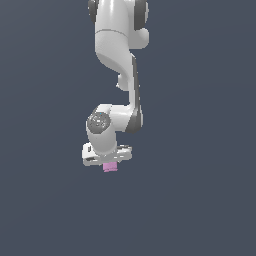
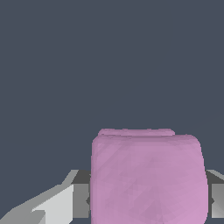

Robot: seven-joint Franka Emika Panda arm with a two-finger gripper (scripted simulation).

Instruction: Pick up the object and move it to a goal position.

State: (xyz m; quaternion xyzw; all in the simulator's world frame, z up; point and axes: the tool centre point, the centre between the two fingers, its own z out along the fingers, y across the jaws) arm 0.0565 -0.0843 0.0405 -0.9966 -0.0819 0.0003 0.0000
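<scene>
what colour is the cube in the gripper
Pink-lilac, plain and matte. The cube shows best in the wrist view, between the fingers of the white gripper.

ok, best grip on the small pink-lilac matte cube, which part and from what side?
Take the small pink-lilac matte cube across two opposite flat side faces, coming from above. It is plain, flat-sided and much narrower than the white claw, so parallel faces suit a straight pinch. The wrist view shows grey fingers flanking it on both sides, apparently already clamped that way.
</scene>
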